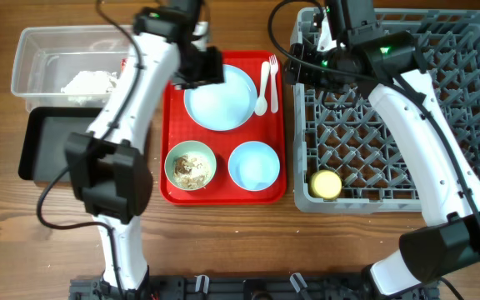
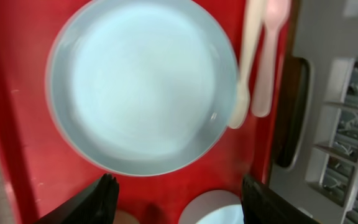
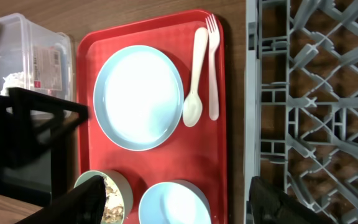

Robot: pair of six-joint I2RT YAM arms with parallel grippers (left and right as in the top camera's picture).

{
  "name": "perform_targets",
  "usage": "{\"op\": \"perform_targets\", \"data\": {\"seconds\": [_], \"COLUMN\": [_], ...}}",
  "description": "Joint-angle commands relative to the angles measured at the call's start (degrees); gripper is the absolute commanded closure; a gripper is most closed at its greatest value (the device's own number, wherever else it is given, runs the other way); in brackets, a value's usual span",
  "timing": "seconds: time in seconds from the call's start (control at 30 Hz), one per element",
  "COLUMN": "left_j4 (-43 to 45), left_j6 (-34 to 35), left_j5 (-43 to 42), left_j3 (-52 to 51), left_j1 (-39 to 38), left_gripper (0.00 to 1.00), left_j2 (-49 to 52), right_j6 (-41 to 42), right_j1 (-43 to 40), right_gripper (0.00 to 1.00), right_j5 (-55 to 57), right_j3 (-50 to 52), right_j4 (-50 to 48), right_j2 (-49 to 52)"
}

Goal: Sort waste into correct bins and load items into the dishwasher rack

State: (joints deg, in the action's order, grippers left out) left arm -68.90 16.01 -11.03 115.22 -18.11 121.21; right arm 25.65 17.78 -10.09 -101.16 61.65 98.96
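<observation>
The L gripper [image 2: 180, 202] is being held wide open above the flat red rectangular plastic tray [image 1: 167, 125], w/ nothing between its fingers [image 2: 104, 199]. In the L wrist view the light blue round plate [image 2: 142, 87] is being framed just beyond the fingertips and is not being touched. The R gripper [image 3: 179, 202] is also being held wide open and empty, over the left edge of the large grey plastic lattice dishwasher rack [image 1: 407, 125], near its far corner. The plate is being carried on the far half of the red tray. The white plastic spoon [image 1: 261, 93] and white plastic fork [image 1: 272, 75] are lying side by side just right of it, w/ the spoon's bowl end at the plate rim. On the near half, a light green bowl w/ rice and brownish scraps [image 1: 191, 166] is sitting at left and an empty light blue bowl [image 1: 253, 165] at right. The small yellow cup [image 1: 326, 184] is sitting in the rack's near-left corner. At far left, the clear plastic rectangular tub [image 1: 48, 50] is holding a crumpled white mass [image 1: 86, 83] (napkin or rice: cannot tell) and a small red printed wrapper [image 3: 42, 62]. The shallow black rectangular tray [image 1: 52, 146] is lying just beside it, partly hidden by the L arm.
</observation>
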Motion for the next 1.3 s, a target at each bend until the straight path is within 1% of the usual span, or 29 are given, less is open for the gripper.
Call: {"op": "perform_targets", "data": {"seconds": [0.0, 0.1, 0.17, 0.37, 0.53, 0.67, 1.27], "left_j4": [2.05, 2.99, 3.45, 4.42, 4.68, 4.72, 5.70], "left_j6": [1.18, 1.18, 1.18, 1.18, 1.20, 1.20, 1.18], "left_j5": [6.03, 9.70, 10.73, 10.69, 10.60, 10.47, 10.47], "left_j3": [-0.15, -0.15, -0.15, -0.15, -0.26, -0.26, -0.28], "left_j1": [-5.31, -8.00, -9.22, -10.64, -11.08, -11.37, -12.44], "left_gripper": [0.36, 0.36, 0.36, 0.38, 0.43, 0.44, 0.44], "left_j2": [3.23, 4.90, 5.95, 8.26, 10.62, 11.58, 13.14], "right_j6": [0.44, 0.48, 0.46, 0.15, 0.00, -0.02, -0.02], "right_j1": [-1.60, -3.37, -4.55, -5.38, -5.38, -5.38, -5.38], "right_gripper": [0.25, 0.24, 0.25, 0.25, 0.24, 0.24, 0.24], "right_j5": [1.18, 1.09, 1.03, 1.07, 1.07, 1.07, 1.25], "right_j3": [-0.59, -0.59, -0.59, -0.59, -0.59, -0.57, -0.57], "right_j4": [1.62, 3.54, 4.96, 6.45, 6.38, 6.38, 6.38], "right_j2": [0.46, 0.46, 0.46, 0.46, 0.48, 0.48, 0.48]}}
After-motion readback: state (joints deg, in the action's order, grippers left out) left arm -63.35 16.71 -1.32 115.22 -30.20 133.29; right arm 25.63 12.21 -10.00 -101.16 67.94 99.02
